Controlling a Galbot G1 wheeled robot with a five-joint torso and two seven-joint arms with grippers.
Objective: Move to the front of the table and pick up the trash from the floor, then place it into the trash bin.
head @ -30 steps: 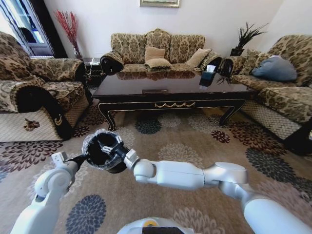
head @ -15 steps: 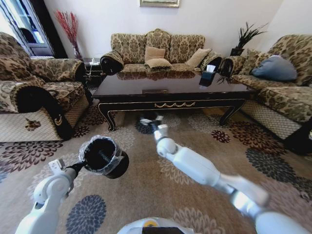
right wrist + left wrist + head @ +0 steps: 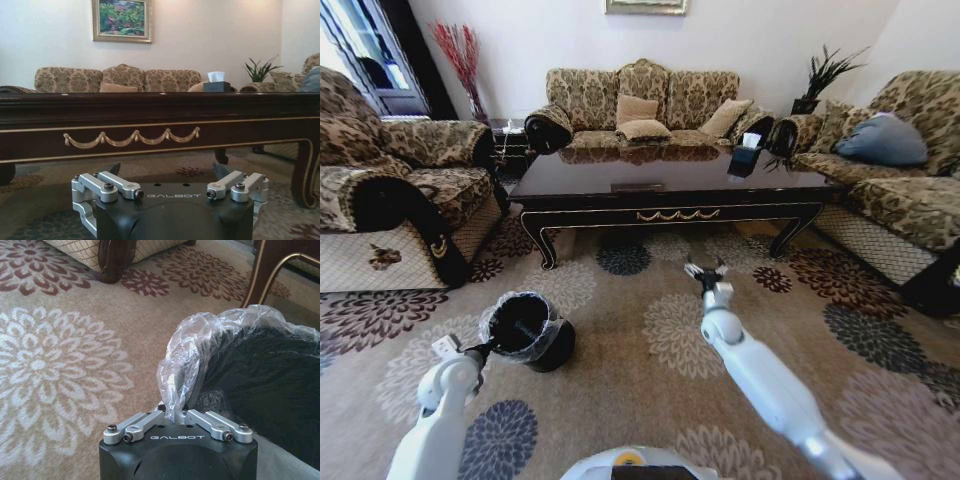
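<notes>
**Bin going down, R arm reaching out toward bench**

L tool (image 3: pixel 177 415) is clamping the bin's clear liner where it's folded over the rim, fingers pinched shut on the crinkled film. The trash bin (image 3: pixel 530 333) is hanging from that grip, now sitting low at the floor (image 3: pixel 620 400), base looking to be on or just above the carpet; can't tell which. Vs 1 s ago it's dropped from a raised spot in front of the robot, and the L arm has pulled back w/ it.

R tool (image 3: pixel 704 270) is pointing at the bench (image 3: pixel 670 190), fingers spread wide, nothing betw. them. It's swung from over the bin mouth, across, and out to a low spot near the bench front. Wrist view is looking level at the gold swag ornament (image 3: pixel 131 138) on the apron.

Meaning, as a guess: one drop into the bin is prob. done, and the R arm is heading for the next piece. No trash is showing on the carpet near the R tool, so the target is unclear.

Materials: bin is a black round bucket, rigid; liner is thin, glossy, wrinkly plastic, likely to slip or tear under a pinch. Carpet is short-pile beige w/ big round flower medallions, cream, brown, dark blue. Bench is dark glossy wood, mirror-like top, curved carved legs. A black tissue box (image 3: pixel 748 155) is sitting on its far R end.
</notes>
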